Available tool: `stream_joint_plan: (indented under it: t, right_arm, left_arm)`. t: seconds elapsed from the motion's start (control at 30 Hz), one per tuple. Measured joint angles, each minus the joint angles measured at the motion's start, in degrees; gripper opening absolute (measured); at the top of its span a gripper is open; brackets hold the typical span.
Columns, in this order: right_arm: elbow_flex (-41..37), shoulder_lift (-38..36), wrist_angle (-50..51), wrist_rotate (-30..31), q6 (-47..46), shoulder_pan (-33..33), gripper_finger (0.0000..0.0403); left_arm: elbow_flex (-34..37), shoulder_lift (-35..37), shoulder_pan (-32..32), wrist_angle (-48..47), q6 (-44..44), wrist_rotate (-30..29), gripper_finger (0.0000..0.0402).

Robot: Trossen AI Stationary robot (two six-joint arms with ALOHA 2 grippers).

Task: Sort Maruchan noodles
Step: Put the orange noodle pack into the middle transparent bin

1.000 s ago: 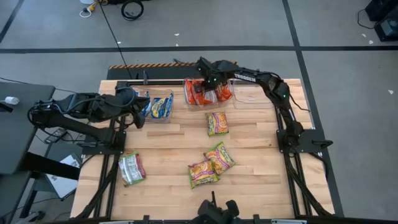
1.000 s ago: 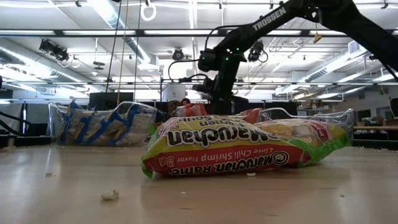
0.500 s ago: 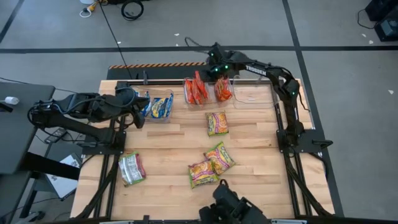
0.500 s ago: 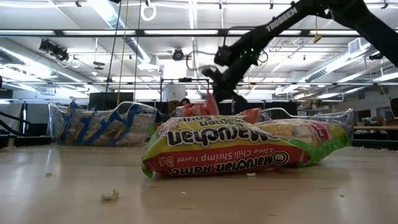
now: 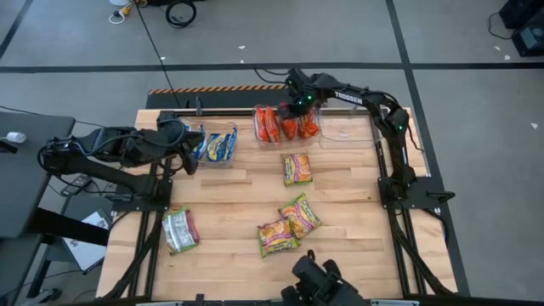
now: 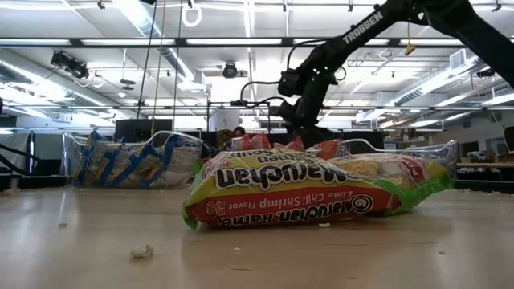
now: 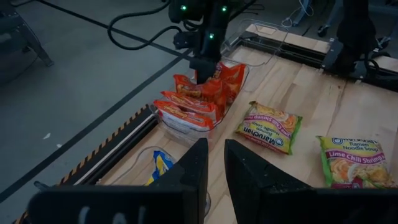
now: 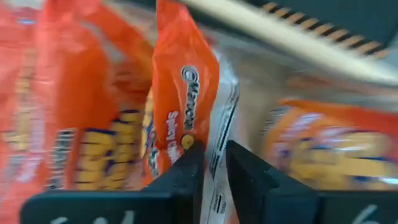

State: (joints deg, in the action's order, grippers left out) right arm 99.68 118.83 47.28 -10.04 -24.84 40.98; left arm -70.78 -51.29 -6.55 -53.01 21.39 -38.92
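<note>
Fingers of the right gripper [image 8: 211,180] are standing narrowly apart in my wrist feed, with the edge of an orange packet [image 8: 186,112] sitting right at the slot between them; I cannot tell whether they are actually pinching it. From above, I am seeing that gripper [image 5: 299,109] hanging over the middle clear bin [image 5: 285,140] at the far edge of the table [image 5: 238,191], where the orange packets [image 5: 285,126] are standing on edge. Beside it on the right, another clear bin [image 5: 347,130] is sitting. On the left, a third bin is holding blue-and-yellow packets [image 5: 217,144]. The left gripper [image 5: 183,144] is waiting just beside that bin, its fingers [image 7: 199,168] parted by a narrow gap and gripping nothing. Out on the open wood, yellow-green packets are lying flat: one [image 5: 297,168] near the orange bin, two overlapping [image 5: 289,225] toward the near edge. A green-and-pink packet [image 5: 179,229] is lying alone near the left side. At table height, the closest packet [image 6: 293,197] is filling my low feed, its label reading upside down.
</note>
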Motion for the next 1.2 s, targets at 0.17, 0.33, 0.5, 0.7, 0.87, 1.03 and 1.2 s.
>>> stream_joint_plan:
  t: [0.17,0.33,0.5,0.7,0.87,1.03,1.2]
  right_arm:
    - [3.7,0.0,8.6,12.1,6.4,-0.9,0.0090]
    - [7.2,0.0,15.9,18.6,9.8,-2.2,0.0090]
    - [9.3,0.0,14.4,15.0,8.4,-4.1,0.0090]
    - [7.6,0.1,8.6,16.4,10.6,-6.3,0.0090]
    - [5.2,0.1,11.6,20.9,8.5,-6.5,0.0090]
    - [5.0,0.1,19.9,19.6,3.1,-6.6,0.0090]
    - [7.2,-2.2,24.9,18.1,1.9,-7.7,0.0090]
  left_arm:
    - [0.0,0.0,0.0,0.0,0.1,-0.1,0.0059]
    - [0.0,0.0,0.0,0.0,0.5,-0.8,0.0059]
    - [0.0,-0.1,0.0,1.2,0.5,-0.9,0.0059]
    - [0.0,-0.1,0.0,2.6,0.7,-0.9,0.0059]
    - [0.0,-0.1,-0.2,2.6,3.2,-0.3,0.0059]
    - [0.0,-0.1,-0.8,2.6,3.5,1.2,0.0059]
    - [0.0,-0.1,-1.1,2.5,3.5,1.3,0.0059]
